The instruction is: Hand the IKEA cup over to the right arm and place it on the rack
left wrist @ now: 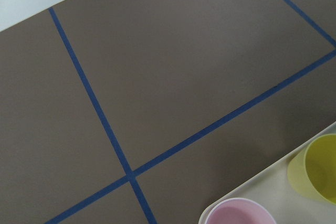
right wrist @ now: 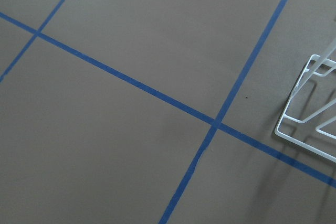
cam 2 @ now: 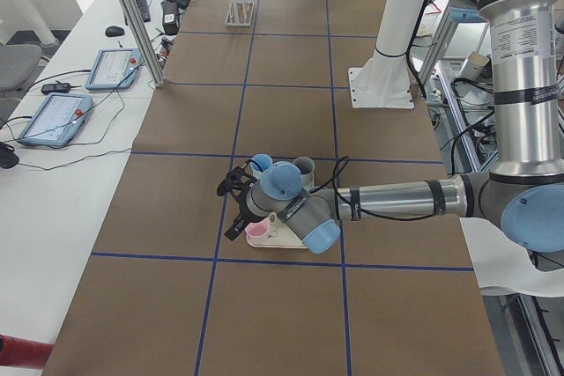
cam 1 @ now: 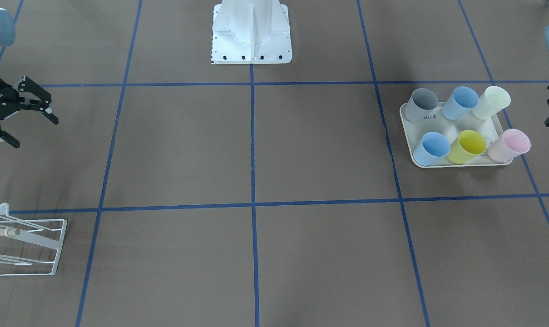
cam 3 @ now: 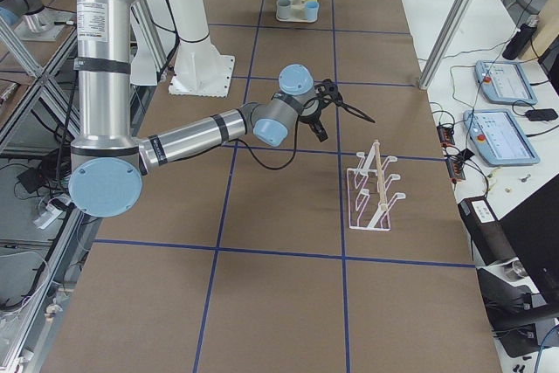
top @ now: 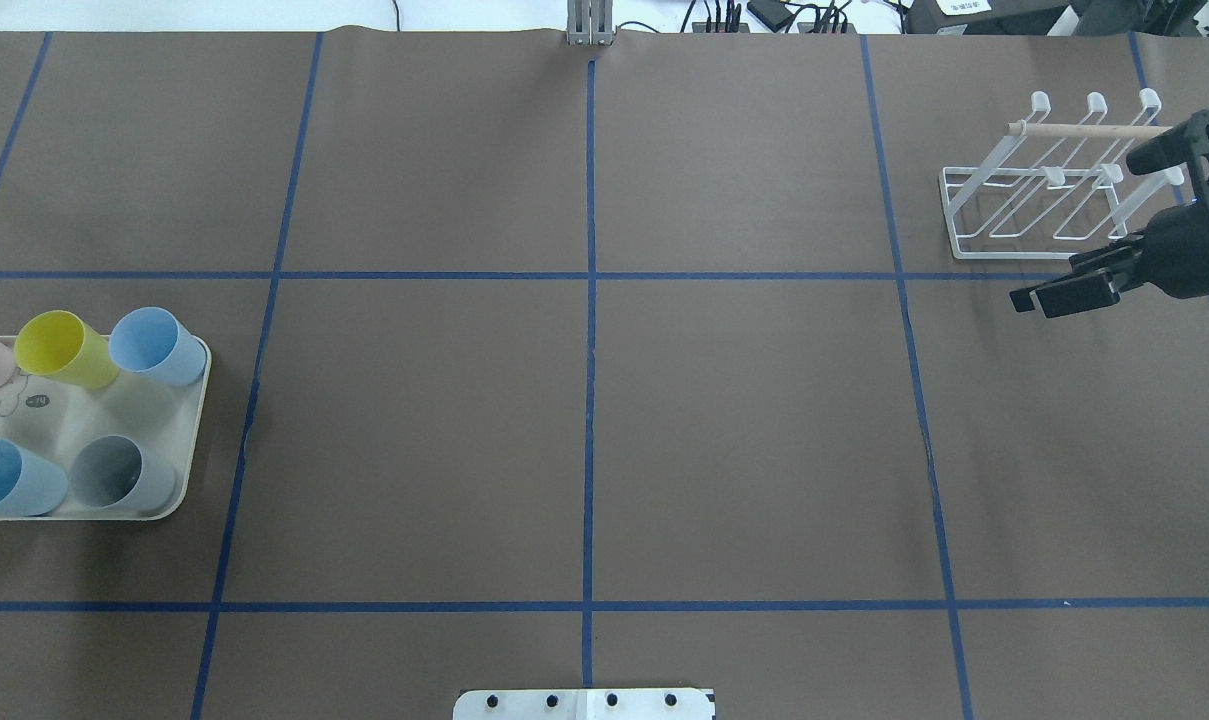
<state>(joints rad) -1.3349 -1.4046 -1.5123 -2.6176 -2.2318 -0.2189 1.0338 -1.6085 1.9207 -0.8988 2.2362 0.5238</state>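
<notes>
Nearest the front-facing lens stands the rack (cam 1: 27,245), close to the tabletop (cam 1: 319,145) corner where the operators' edge meets the robot's right-hand end. From that placement I judge it to be within easy reach of the right side only, which would explain a hand-over. The right gripper (cam 1: 35,132) hovers near it, jaws spread wide with nothing between them — probably so a cup can be passed straight in. Six cups stand mouth-up in two rows on the cream tray (cam 1: 456,164) by the opposite, left-hand end edge, well apart from the rack. The left gripper (cam 2: 231,209) hangs at the tray's outer side by the pink cup (cam 1: 510,145); its jaws are wide apart. No cup is lifted, so the task looks barely begun — the pink cup, beside the yellow cup (cam 1: 468,146), seems the likely pick.
</notes>
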